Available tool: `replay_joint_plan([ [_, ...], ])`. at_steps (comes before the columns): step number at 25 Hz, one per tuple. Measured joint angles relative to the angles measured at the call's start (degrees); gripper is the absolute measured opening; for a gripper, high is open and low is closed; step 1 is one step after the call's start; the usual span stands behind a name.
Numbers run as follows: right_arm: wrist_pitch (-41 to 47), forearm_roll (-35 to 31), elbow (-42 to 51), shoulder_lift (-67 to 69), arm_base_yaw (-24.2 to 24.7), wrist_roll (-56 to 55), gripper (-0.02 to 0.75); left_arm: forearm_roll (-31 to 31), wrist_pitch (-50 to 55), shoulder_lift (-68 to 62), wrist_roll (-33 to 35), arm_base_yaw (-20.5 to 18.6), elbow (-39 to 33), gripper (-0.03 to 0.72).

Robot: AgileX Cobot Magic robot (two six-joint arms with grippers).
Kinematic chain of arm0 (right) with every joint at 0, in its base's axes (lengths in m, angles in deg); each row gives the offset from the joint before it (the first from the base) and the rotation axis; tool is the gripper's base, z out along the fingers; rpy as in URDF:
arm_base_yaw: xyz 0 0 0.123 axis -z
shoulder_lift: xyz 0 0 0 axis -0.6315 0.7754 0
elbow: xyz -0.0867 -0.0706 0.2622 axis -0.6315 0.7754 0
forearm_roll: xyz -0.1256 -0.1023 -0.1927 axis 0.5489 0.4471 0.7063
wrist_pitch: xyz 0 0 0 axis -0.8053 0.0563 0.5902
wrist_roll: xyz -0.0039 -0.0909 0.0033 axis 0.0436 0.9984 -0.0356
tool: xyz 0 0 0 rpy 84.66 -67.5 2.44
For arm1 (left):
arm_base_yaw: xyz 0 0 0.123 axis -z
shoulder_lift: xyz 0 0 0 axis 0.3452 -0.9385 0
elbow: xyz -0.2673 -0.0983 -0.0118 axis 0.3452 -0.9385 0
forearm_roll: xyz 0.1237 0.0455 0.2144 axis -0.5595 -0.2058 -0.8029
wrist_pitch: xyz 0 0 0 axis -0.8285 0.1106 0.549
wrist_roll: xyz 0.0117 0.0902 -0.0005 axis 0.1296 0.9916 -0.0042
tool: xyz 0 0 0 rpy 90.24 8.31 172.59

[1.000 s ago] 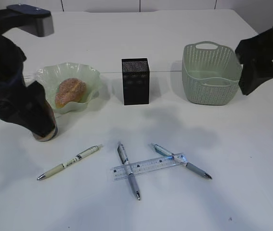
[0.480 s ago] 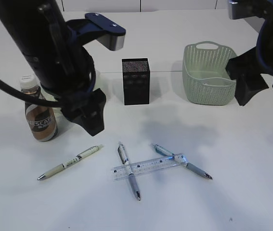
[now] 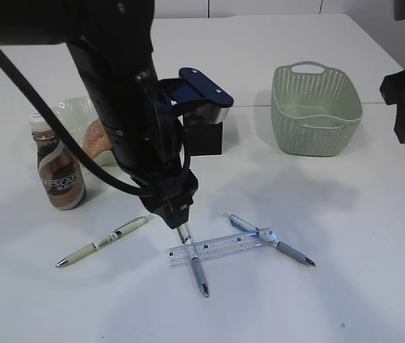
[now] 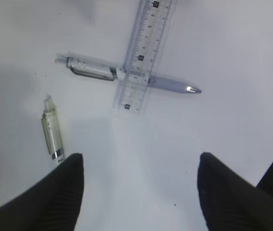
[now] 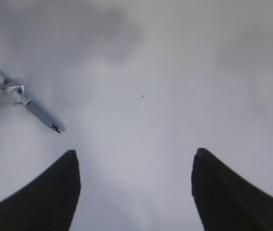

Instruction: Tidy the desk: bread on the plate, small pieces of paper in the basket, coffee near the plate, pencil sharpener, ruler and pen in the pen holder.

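**Left arm over pens, nothing held**

Left gripper (image 4: 138, 185) wide open, empty, above desk (image 3: 359, 236) at lower centre, prob. to pick middle pen (image 3: 191, 259) under ruler (image 3: 220, 246). Right gripper (image 5: 134, 185) open, empty too, far right. Coffee (image 3: 57, 171) beside plate (image 3: 70, 114), bread (image 3: 99, 136) inside.

You have bare desk (image 3: 359, 236) right of the ruler (image 3: 220, 247). The left arm (image 3: 134, 121) blocks the pen holder (image 3: 206, 139) and plate (image 3: 70, 114); the coffee (image 3: 59, 171) stands beside them.
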State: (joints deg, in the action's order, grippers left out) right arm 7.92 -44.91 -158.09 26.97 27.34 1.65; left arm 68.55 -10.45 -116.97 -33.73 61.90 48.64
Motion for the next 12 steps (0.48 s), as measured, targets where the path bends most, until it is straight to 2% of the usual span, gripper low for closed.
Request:
replay_joint_plan([
  [3,-0.3,-0.8,0.0,0.1,2.2,0.0,0.566,-0.2,-1.9,-1.5,0.1,1.3,0.0,0.524],
  [12,-0.3,-0.2,0.0,0.1,2.5,0.0,0.566,-0.4,-8.5,-4.0,0.2,3.0,0.0,0.524],
])
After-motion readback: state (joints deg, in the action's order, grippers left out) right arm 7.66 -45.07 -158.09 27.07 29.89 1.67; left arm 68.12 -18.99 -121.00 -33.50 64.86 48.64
